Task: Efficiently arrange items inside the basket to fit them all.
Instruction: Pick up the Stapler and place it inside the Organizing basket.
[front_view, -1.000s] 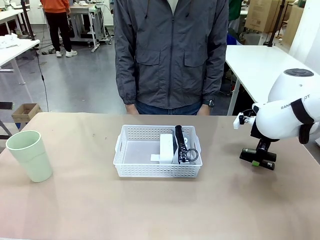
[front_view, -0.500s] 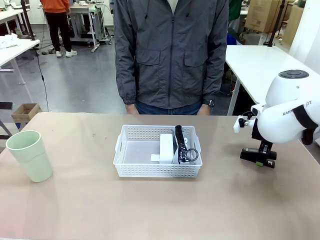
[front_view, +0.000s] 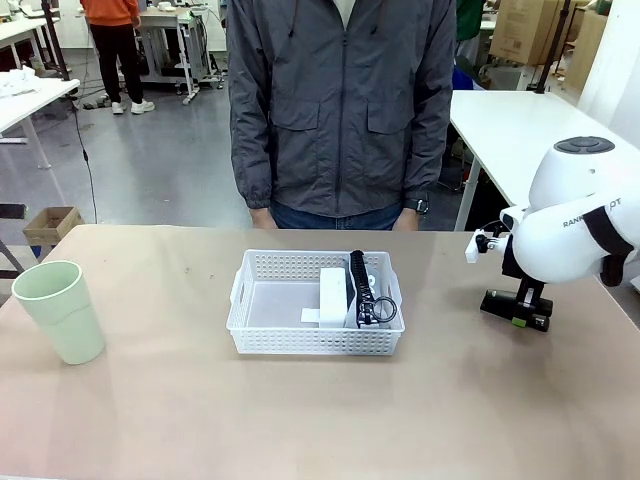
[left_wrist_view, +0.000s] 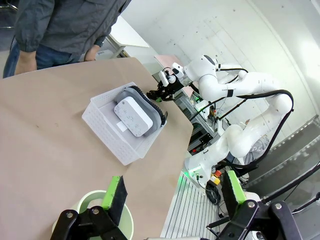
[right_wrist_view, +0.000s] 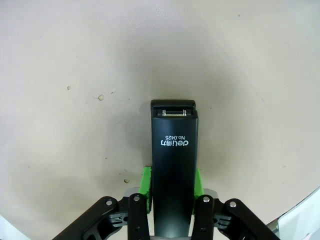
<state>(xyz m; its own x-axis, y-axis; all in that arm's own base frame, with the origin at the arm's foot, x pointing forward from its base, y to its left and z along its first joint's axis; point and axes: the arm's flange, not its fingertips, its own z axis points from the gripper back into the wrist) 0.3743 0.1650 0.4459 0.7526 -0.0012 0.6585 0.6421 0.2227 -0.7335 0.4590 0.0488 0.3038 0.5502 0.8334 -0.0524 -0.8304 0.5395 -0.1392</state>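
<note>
Right gripper (right_wrist_view: 172, 181) closed on the middle of the black stapler (right_wrist_view: 173, 145), green pads (right_wrist_view: 145, 181) pressed to both flanks. Long axis of stapler crosswise to the fingers, far end pointing away from the wrist. Held low at the table (front_view: 450, 400), well right of the basket (front_view: 240, 300)

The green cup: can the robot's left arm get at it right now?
Probably yes. The left gripper hangs open close to the cup, which stands alone on the table with nothing between them.
</note>
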